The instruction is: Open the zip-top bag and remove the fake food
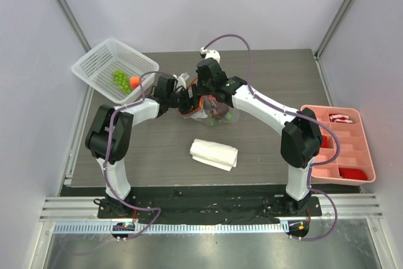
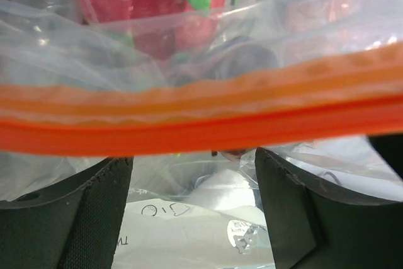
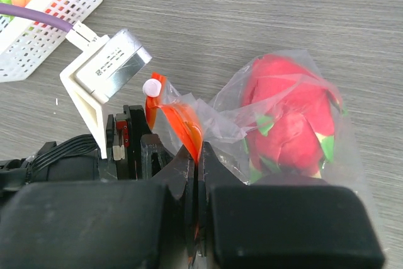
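Both arms are twins, tbh: left arm (image 1: 137, 110) and right arm (image 1: 264, 105) have white shells with chunky black joints (image 1: 301, 140), and a purple cable (image 1: 234, 35) runs along each. Black base plates (image 1: 116, 205) sit at the bottom of the frame. The fingers (image 2: 94, 218) are matte black and rough-faced. A white bracket (image 3: 85, 102) carries a silvery camera box (image 3: 113, 64) with a printed label.

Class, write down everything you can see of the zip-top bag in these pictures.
The zip-top bag is clear, crinkly plastic with an orange zipper strip along one edge. It bulges around a red-pink dragon fruit with green tips, and a dark piece shows inside too. The right gripper is shut on the strip, bunching it. The left gripper stands open close to the strip, not pinching it. Whether the bag rests on the table is unclear.
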You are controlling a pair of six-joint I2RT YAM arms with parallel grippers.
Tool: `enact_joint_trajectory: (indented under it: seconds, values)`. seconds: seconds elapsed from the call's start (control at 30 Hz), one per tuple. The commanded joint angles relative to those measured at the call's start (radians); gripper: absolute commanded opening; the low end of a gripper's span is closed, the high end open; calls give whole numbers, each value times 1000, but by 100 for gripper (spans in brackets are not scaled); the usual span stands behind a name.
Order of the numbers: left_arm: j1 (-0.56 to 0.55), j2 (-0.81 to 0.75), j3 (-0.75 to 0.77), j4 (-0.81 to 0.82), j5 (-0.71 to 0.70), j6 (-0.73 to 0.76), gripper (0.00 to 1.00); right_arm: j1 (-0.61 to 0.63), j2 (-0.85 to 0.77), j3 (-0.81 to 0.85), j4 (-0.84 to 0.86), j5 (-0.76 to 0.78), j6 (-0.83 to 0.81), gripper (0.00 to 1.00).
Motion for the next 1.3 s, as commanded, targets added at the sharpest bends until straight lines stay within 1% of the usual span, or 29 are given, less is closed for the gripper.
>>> enact_joint_trajectory:
  seconds: [0.0, 0.07, 0.13, 0.23, 0.3, 0.33, 0.4, 0.43, 0.47, 0.5, 0.67, 0.73, 0.83, 0.9, 0.93, 1.0, 1.07, 1.13, 1.17, 1.2, 1.23, 1.27]
  values:
    - [2, -52, -49, 51, -15, 9, 79, 57, 2, 93, 72, -64, 57, 1]
    - [23, -66, -60, 58, -2, 3, 82, 71, 34, 161, 37, -45, 37, 1]
    - [36, -93, -74, 62, 17, 3, 84, 73, 58, 230, 23, -68, 37, 1]
    - [51, -122, -96, 91, 57, -14, 88, 76, 84, 258, 15, -61, 28, 1]
    - [51, -118, -96, 107, 95, -26, 89, 73, 74, 226, 16, -41, 24, 1]
    - [49, -109, -99, 122, 103, -37, 89, 67, 66, 172, 16, -25, 27, 1]
    - [49, -92, -119, 217, 123, -109, 88, 59, 20, 99, 48, -19, 46, 1]
    - [45, -69, -131, 258, 132, -142, 87, 54, 0, 18, 67, -18, 50, 1]
    - [39, -52, -133, 348, 149, -211, 84, 53, -18, -16, 103, -10, 51, 1]
    - [17, -41, -128, 370, 150, -227, 82, 53, -39, -43, 110, 2, 53, 1]
    - [-62, 6, -64, 374, 108, -239, 80, 30, -78, -139, 108, 47, 68, 1]
    - [-72, 5, -65, 354, 25, -236, 78, 25, -101, -167, 107, 56, 65, 1]
    - [-82, -1, -67, 352, -12, -233, 74, 10, -124, -195, 93, 64, 71, 1]
    - [-89, -1, -62, 319, -24, -220, 65, 2, -142, -201, 76, 59, 88, 1]
    - [-89, -13, -71, 308, -59, -213, 60, 4, -147, -202, 70, 50, 88, 1]
    - [-89, -61, -99, 300, -95, -200, 58, 10, -159, -201, 73, 13, 90, 1]
    - [-89, -93, -114, 231, -144, -152, 58, 24, -161, -189, 72, 4, 62, 1]
    - [-89, -156, -125, 162, -207, -111, 58, 31, -164, -172, 64, 7, 53, 1]
    - [-89, -184, -131, 103, -233, -71, 59, 33, -165, -169, 64, 3, 51, 1]
    - [-87, -235, -136, 75, -260, -55, 59, 33, -172, -160, 65, -2, 47, 1]
    - [-87, -271, -140, 43, -290, -37, 61, 34, -173, -153, 72, -17, 40, 1]
    - [-87, -302, -148, -20, -363, -2, 63, 36, -175, -147, 78, -25, 36, 1]
